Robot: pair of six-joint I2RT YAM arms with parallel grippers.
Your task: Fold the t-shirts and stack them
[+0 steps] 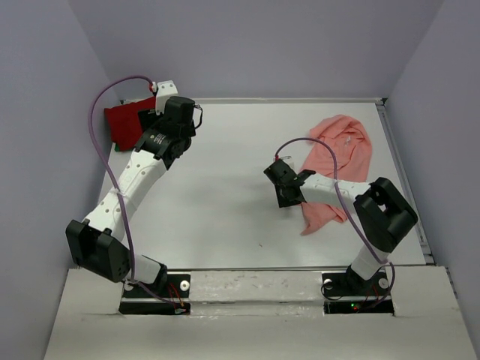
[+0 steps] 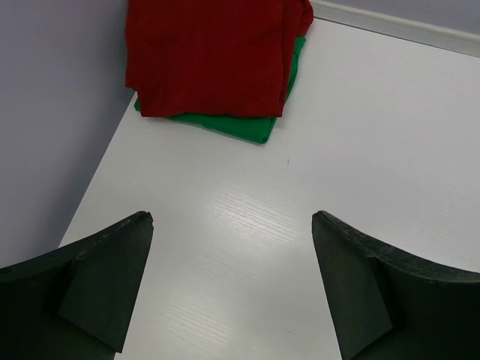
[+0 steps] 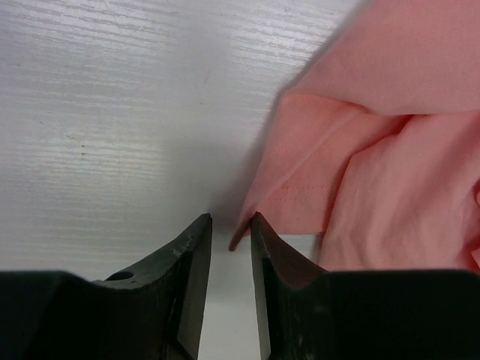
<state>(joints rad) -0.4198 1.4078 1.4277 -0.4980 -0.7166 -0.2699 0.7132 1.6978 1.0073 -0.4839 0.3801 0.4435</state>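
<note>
Far-left corner: dark red shirt (image 2: 214, 56) folded on the green shirt (image 2: 247, 127), 2 done imo. Left gripper (image 2: 232, 217) near them, jaws spread wide, empty. Right gripper (image 3: 231, 221): jaws nearly together w/ a corner of the salmon-pink shirt (image 3: 390, 150) in the gap, can't tell if it's nipped. That one's rumpled on the table's (image 1: 225, 187) right side. Step = corner grab; next needs a firm pinch, then spreading flat. 3 shirts, 1 per colour.

The left arm (image 1: 135, 180) reached to the far left corner of the table (image 1: 225, 217), and the left gripper (image 2: 232, 225) stood wide open. The right arm (image 1: 379, 214) reached in over the pink shirt toward the middle. The right gripper (image 3: 231, 225) had only a narrow gap between its jaws.
</note>
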